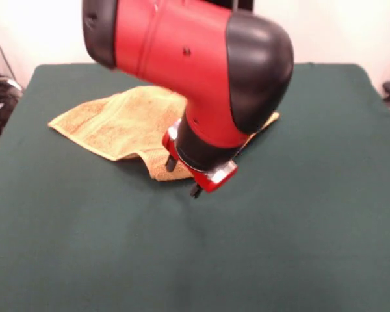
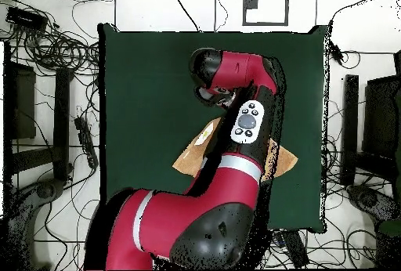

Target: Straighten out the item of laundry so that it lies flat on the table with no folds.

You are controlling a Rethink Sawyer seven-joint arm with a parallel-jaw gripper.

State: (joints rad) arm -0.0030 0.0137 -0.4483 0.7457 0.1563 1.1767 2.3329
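Green felt covers the counter (image 1: 299, 214), with white wall behind it and cables along the floor at the edges. Low over the counter hang the jaws (image 1: 182, 177), dark tips poking out below a red-rimmed wrist; they sit at the towel's near edge, at about 6 o'clock on the cloth in the front view. The jaws are wide open and pinching no cloth, their tips showing well apart in the front view. Outward from there, the red and black arm (image 1: 182, 58) bends up and fills the top of the front view, hiding the towel's middle.

Orange-tan and rumpled, the towel (image 1: 110, 120) lies near the counter's centre. One corner points to 9 o'clock, another peeks out at 3 o'clock past the arm. A flap along the near edge looks doubled over, with a shadow beneath it. From above, only two tan patches show on either side of the arm.

Judged from this, the flattening is not done: the fold at the near edge needs drawing out, and the hidden middle may hold more creases.
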